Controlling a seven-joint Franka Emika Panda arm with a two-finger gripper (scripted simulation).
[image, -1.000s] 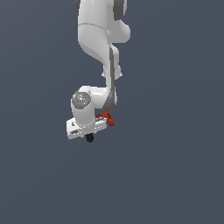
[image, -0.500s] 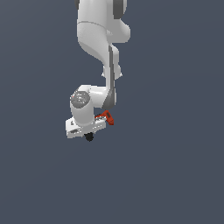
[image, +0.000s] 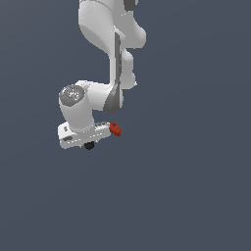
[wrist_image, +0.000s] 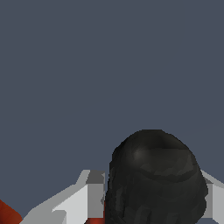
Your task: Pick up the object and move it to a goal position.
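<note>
Gripper point(wrist_image: 151, 199) clamped on the red-and-black object point(wrist_image: 155, 177) — red body point(image: 115, 129) mostly hidden behind white arm point(image: 105, 93), fingertips visible.

arm point(image: 100, 29): white, with dark grey joint seams
hand point(image: 84, 136): white casing, pale grey shading underneath
object point(image: 114, 128): red body; black stubby end point(wrist_image: 155, 179), faint glossy highlight
background: plain slate blue-grey, unpatterned

Glossy white, rounded robot arm point(image: 105, 29) with dark grey joint seams; a grey-capped wrist point(image: 73, 94), possibly ribbed.
</note>
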